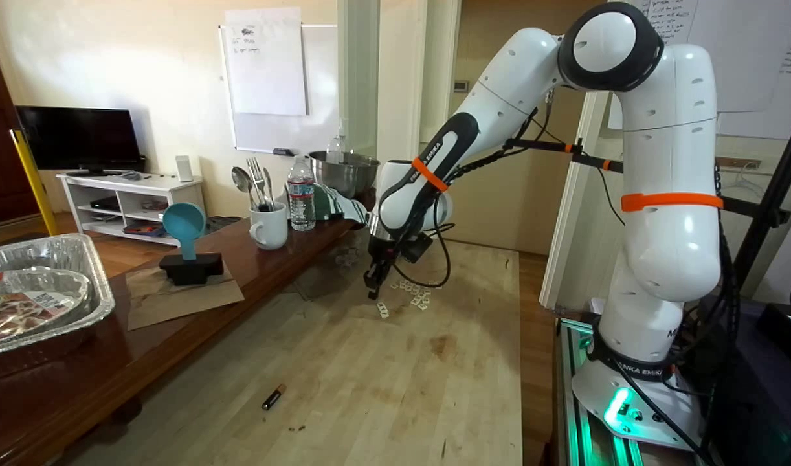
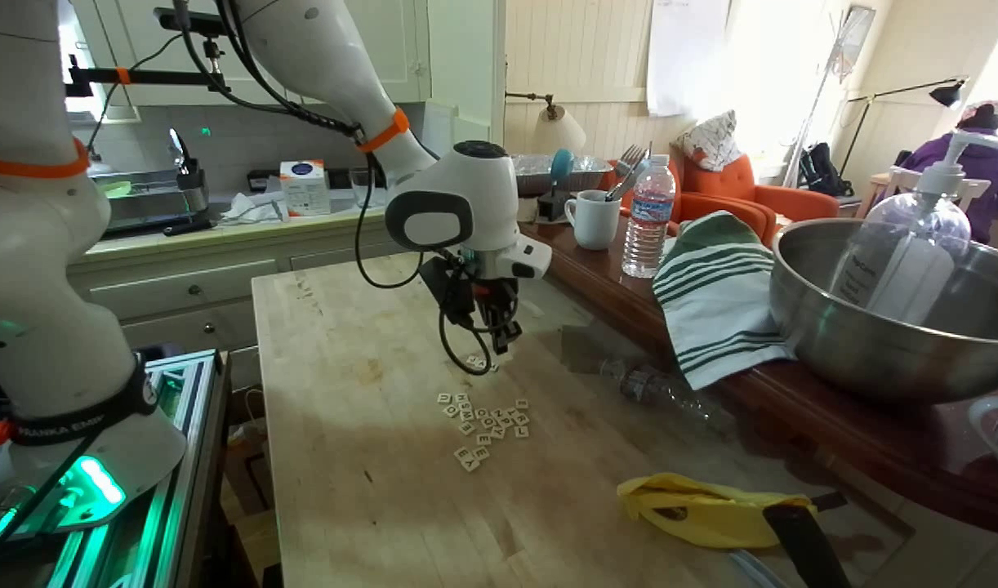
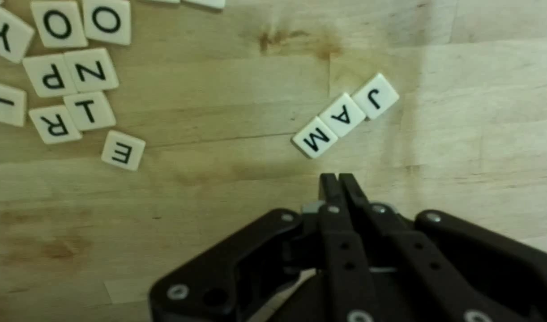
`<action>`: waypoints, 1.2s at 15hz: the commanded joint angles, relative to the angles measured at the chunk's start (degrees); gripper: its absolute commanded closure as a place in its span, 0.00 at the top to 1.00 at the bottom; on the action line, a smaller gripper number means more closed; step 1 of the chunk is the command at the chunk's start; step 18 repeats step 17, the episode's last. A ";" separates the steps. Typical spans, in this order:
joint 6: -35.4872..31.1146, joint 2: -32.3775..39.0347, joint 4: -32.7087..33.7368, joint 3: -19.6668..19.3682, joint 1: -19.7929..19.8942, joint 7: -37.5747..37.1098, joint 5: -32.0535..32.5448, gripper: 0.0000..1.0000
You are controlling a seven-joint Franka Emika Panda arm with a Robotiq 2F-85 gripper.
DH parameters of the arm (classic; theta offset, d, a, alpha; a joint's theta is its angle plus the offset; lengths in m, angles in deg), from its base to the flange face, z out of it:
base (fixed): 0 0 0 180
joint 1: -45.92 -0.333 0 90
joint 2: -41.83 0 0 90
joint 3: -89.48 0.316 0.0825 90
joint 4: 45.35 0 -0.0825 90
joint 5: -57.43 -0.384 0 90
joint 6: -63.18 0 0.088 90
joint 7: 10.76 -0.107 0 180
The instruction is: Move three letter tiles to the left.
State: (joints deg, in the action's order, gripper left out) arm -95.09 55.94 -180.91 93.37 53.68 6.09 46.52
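Note:
Three cream letter tiles lie in a touching diagonal row in the wrist view: J (image 3: pixel 375 96), A (image 3: pixel 342 115) and M (image 3: pixel 314 137). The row shows as small white tiles (image 1: pixel 383 310) in an exterior view, apart from the cluster. It also shows in an exterior view (image 2: pixel 476 361), partly behind a cable. A looser cluster of several tiles (image 3: pixel 91 70) lies at the wrist view's upper left, and shows in both exterior views (image 1: pixel 419 295) (image 2: pixel 497 418). My gripper (image 3: pixel 338 177) is shut and empty, its fingertips beside the M tile, not touching it. It shows in both exterior views (image 1: pixel 372 292) (image 2: pixel 507 341).
A battery (image 1: pixel 274 397) lies on the wooden table (image 1: pixel 344 382). A yellow object (image 2: pixel 703 510) and a fallen clear bottle (image 2: pixel 658 389) are on the table's side toward the brown ledge (image 1: pixel 305 255). The ledge holds a mug (image 1: pixel 268 226), a water bottle (image 1: pixel 301 194) and a metal bowl (image 2: pixel 875 343).

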 commanded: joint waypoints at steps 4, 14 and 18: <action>1.09 -3.63 -2.74 3.13 1.68 18.59 0.50 0.59; 5.43 -5.61 -2.65 2.24 0.63 34.51 1.16 1.00; 3.16 -4.04 -1.59 1.99 -0.08 32.91 0.09 1.00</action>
